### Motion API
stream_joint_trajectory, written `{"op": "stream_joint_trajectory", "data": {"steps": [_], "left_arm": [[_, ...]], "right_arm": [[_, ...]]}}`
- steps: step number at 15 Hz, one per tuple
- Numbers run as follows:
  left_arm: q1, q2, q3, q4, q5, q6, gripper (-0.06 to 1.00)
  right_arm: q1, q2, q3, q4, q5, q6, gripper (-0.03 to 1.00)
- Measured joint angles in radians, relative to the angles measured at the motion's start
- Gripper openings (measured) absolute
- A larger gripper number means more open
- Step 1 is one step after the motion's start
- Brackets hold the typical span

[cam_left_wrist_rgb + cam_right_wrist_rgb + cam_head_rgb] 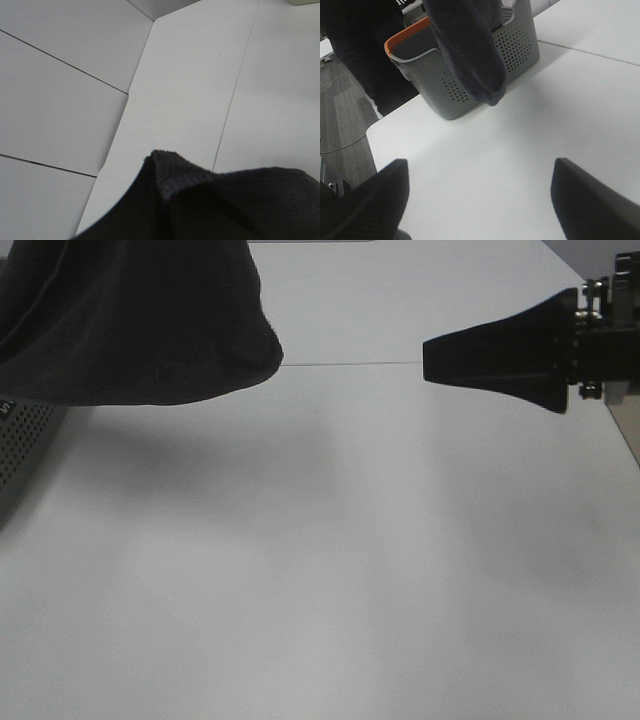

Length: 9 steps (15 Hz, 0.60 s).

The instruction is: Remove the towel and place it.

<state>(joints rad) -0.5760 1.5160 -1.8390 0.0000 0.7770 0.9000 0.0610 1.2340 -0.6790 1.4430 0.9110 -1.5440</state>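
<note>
The towel [130, 320] is dark, almost black cloth that hangs in the air at the upper left, its lower edge well above the table. In the left wrist view the towel [225, 205] fills the lower part and hides my left gripper's fingers, which are shut on it. From the right wrist view the towel [470, 50] dangles in front of the basket. My right gripper [425, 360] hovers at the right side, well apart from the towel. Its two fingers [479, 170] stand wide open with nothing between them.
A grey perforated basket [520, 50] with an orange rim stands at the table's left end, its corner showing under the towel [20, 445]. The white table [320, 570] has a thin seam across it. A person in dark clothes [365, 50] stands beyond the basket.
</note>
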Motion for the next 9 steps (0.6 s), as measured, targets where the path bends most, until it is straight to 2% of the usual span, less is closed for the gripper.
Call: {"op": "stream_joint_trajectory", "data": {"steps": [1, 2, 4, 6, 9], "left_arm": [[-0.007, 0.0, 0.0, 0.0, -0.002, 0.0, 0.0], [-0.008, 0.0, 0.0, -0.031, -0.012, 0.0, 0.0], [-0.008, 0.0, 0.0, -0.07, -0.014, 0.0, 0.0], [-0.008, 0.0, 0.0, -0.106, -0.014, 0.0, 0.0], [-0.008, 0.0, 0.0, -0.126, -0.014, 0.001, 0.0]], "right_arm": [[0.012, 0.065, -0.04, 0.015, 0.007, -0.013, 0.77], [0.107, 0.175, -0.128, 0.03, -0.02, -0.027, 0.77], [0.224, 0.264, -0.219, 0.036, -0.103, -0.017, 0.77], [0.263, 0.348, -0.284, 0.038, -0.127, -0.007, 0.77], [0.264, 0.427, -0.364, 0.038, -0.076, -0.006, 0.77]]}}
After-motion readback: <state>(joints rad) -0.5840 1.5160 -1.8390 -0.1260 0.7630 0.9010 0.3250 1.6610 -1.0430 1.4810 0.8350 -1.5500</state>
